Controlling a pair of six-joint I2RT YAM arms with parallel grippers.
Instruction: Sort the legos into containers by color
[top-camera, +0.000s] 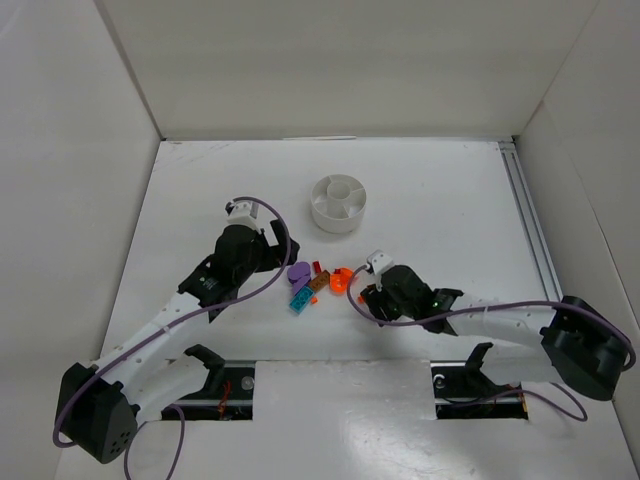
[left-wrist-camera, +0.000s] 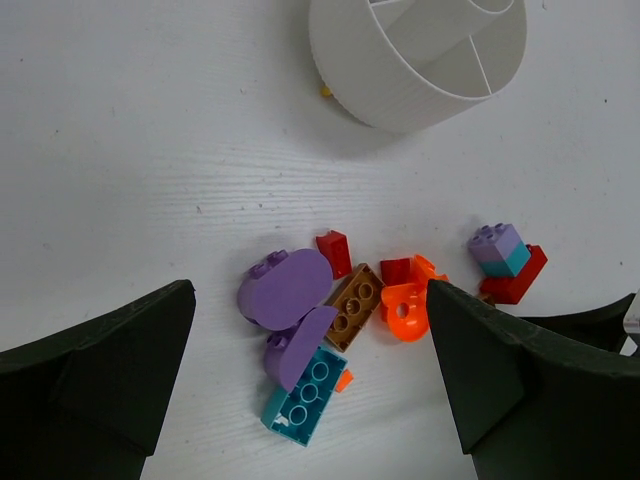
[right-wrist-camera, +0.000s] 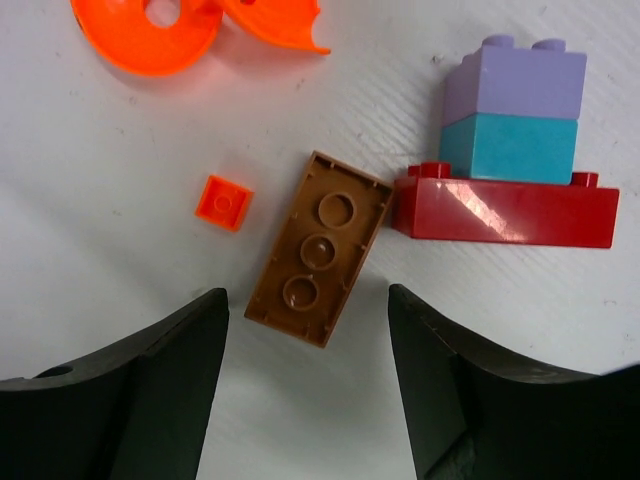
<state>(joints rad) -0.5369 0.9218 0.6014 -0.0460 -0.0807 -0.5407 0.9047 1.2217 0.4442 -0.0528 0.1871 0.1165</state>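
The legos lie in a loose pile (top-camera: 315, 283) in front of the white divided dish (top-camera: 338, 203). In the left wrist view I see two purple rounded pieces (left-wrist-camera: 285, 288), a teal brick (left-wrist-camera: 305, 395), a brown brick (left-wrist-camera: 355, 305), an orange ring (left-wrist-camera: 405, 310), small red bricks (left-wrist-camera: 335, 252) and a lilac-teal stack (left-wrist-camera: 498, 250). My left gripper (left-wrist-camera: 310, 305) is open above them. My right gripper (right-wrist-camera: 307, 300) is open just short of an upside-down brown brick (right-wrist-camera: 320, 247), beside a tiny orange tile (right-wrist-camera: 224, 202) and a red brick (right-wrist-camera: 505, 210).
The dish (left-wrist-camera: 420, 60) stands beyond the pile, and a tiny yellow bit (left-wrist-camera: 325, 90) lies at its base. White walls enclose the table on three sides. A metal rail (top-camera: 530, 230) runs along the right edge.
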